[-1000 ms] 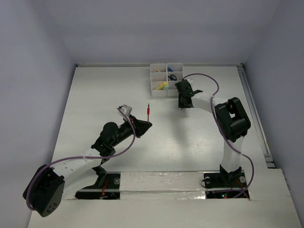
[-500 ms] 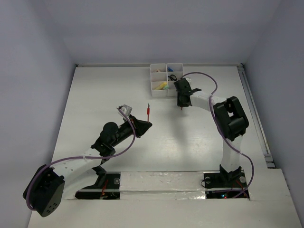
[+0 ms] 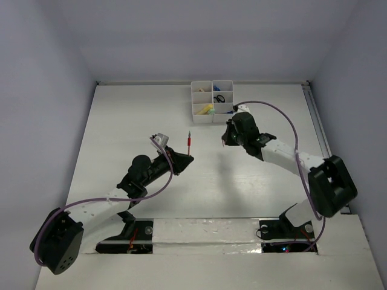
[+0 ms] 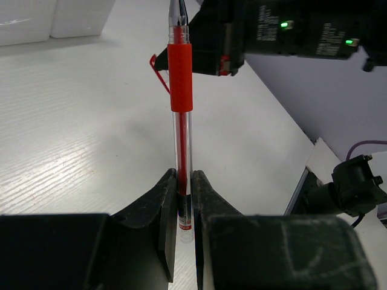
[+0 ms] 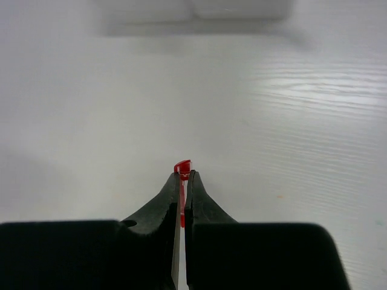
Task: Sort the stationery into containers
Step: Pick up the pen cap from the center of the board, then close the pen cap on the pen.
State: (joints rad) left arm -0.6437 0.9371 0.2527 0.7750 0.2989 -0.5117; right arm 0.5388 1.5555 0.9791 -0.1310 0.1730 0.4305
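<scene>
Sitting in white tray [image 3: 202, 118]: yellow marker [image 3: 205, 109], scissors [image 3: 220, 98]

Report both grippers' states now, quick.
Left gripper: closed on the red pen.
Right gripper: closed on a small red piece; what it is cannot be told.

Bright, even overhead light falls on the white counter [image 3: 121, 121], leaving only faint, soft shadows. The right wrist view is washed out and blurred toward its far end; the left wrist view shows the red pen [image 4: 181, 84] sharp, the background behind it softer.
</scene>
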